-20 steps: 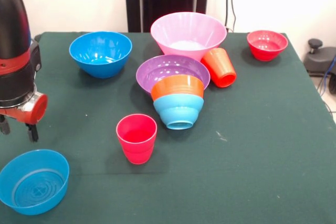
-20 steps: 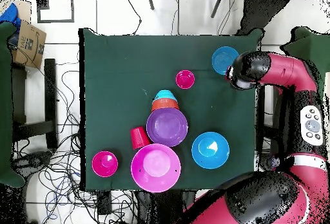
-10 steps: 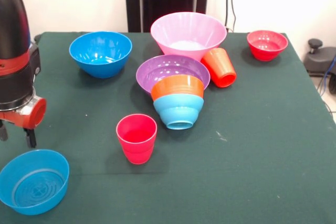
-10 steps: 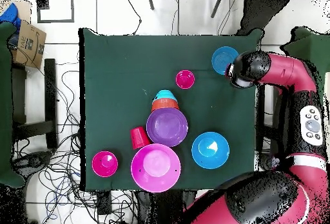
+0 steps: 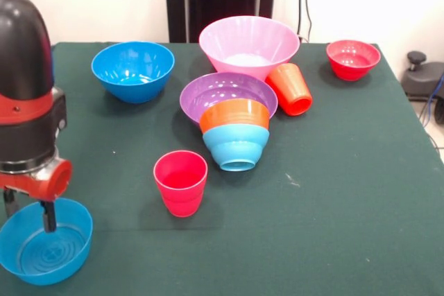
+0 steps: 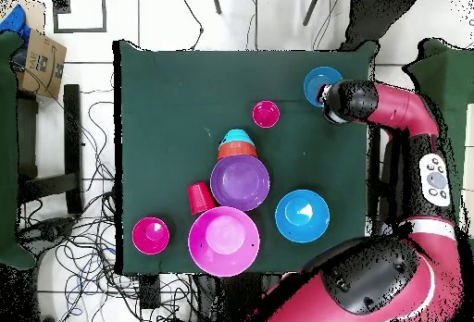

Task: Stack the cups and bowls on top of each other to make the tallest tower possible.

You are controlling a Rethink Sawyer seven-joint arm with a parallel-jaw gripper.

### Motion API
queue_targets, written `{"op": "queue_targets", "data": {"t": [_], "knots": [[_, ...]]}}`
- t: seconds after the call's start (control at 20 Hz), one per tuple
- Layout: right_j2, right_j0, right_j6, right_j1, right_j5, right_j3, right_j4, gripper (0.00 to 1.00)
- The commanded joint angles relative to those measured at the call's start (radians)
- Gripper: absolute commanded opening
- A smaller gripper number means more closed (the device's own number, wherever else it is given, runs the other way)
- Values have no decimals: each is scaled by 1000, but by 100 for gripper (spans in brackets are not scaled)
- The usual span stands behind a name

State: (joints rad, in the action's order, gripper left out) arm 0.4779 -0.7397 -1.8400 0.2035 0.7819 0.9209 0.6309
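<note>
The red and black arm (image 5: 28,102) has come down and across within the last second, and its gripper (image 5: 28,209) now hangs at the far rim of the small blue bowl (image 5: 45,240) in the table's near-left corner, one dark finger (image 5: 48,216) reaching inside the rim and the other showing at the outside. The fingers stand apart across the bowl's wall and grasp nothing yet; a second ago they hung clear of the bowl, farther back. In the overhead view the wrist covers that bowl's edge.

That reads as the start of a pick on this bowl, with closing on the rim the likely next call.

Nothing else has moved. The large pink bowl (image 5: 248,46) stands at the far middle of the green table (image 5: 347,185), the wide purple bowl (image 5: 225,95) just in front of it. The deep blue bowl (image 5: 132,69) is far left, well apart. The tower (image 5: 236,133), an orange bowl nested in a light-blue one, lies tilted against the purple bowl's near side. The small red bowl (image 5: 352,58) sits far right. The orange-red cup (image 5: 291,89) lies tipped beside the pink bowl, and the pinkish-red cup (image 5: 181,182) stands upright near the middle.

The tower is barely begun.
</note>
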Motion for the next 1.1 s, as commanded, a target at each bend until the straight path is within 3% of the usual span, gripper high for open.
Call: {"op": "queue_targets", "data": {"t": [0.05,0.3,0.6,0.8,1.1], "knots": [[-82,55,-321,-70,-12,-22,-87,100],[-106,81,-304,-146,108,-156,-139,100],[-135,104,-293,-161,184,-195,-178,100],[-147,117,-255,-181,160,-224,-178,100],[-189,138,-276,-179,109,-197,-177,100]]}}
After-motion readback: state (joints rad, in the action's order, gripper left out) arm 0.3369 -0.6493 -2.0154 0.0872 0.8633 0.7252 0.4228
